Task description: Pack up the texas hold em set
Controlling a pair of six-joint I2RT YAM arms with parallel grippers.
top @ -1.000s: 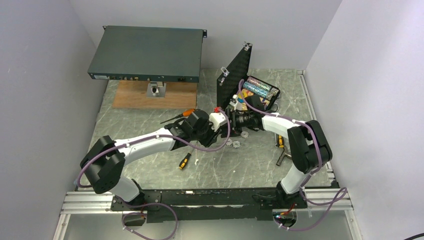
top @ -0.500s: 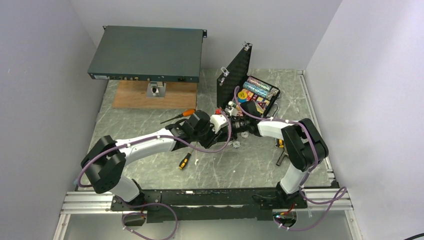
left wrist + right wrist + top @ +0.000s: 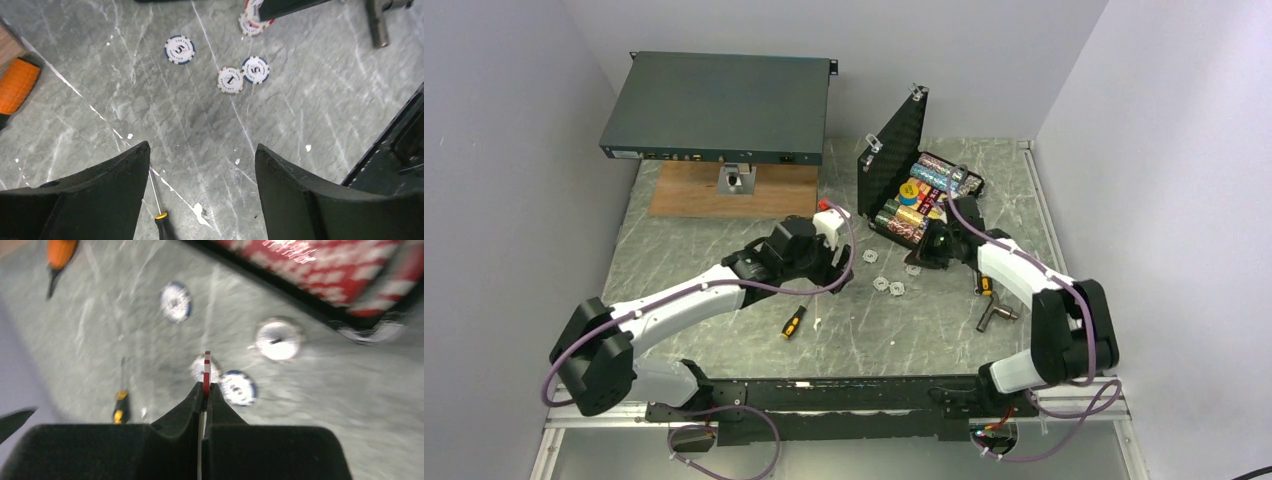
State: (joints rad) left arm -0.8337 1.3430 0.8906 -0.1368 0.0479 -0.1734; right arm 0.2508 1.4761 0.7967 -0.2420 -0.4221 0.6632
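**Arms part; right pincer comes away with a chip**

Since a second ago both wrists have drawn apart from their meeting point mid-worktop. The left arm has eased slightly toward the left, and the right arm has shifted toward the case.

The right gripper (image 3: 205, 387) is pressed together on a red-and-white chip (image 3: 206, 366). The chip stands on edge, its faces flat against the pads. The left gripper (image 3: 200, 155) is spread wide and holds nothing.

The open case (image 3: 894, 150) sits toward the far right corner of the worktop (image 3: 724, 330). It lies just beyond the right pincer, so the right arm is plainly the nearer one. Its lid stands raised on the left side. Its tray holds chip rows (image 3: 924, 190) lying side by side, their long axes running from far-left to near-right. I judge the held chip must go in edge-first, in line with a row. Whether a gap is free I cannot tell.

Loose chips (image 3: 230, 80) lie flat mid-worktop, ahead of the left pincer. A screwdriver (image 3: 793, 322) lies nearer the near edge.
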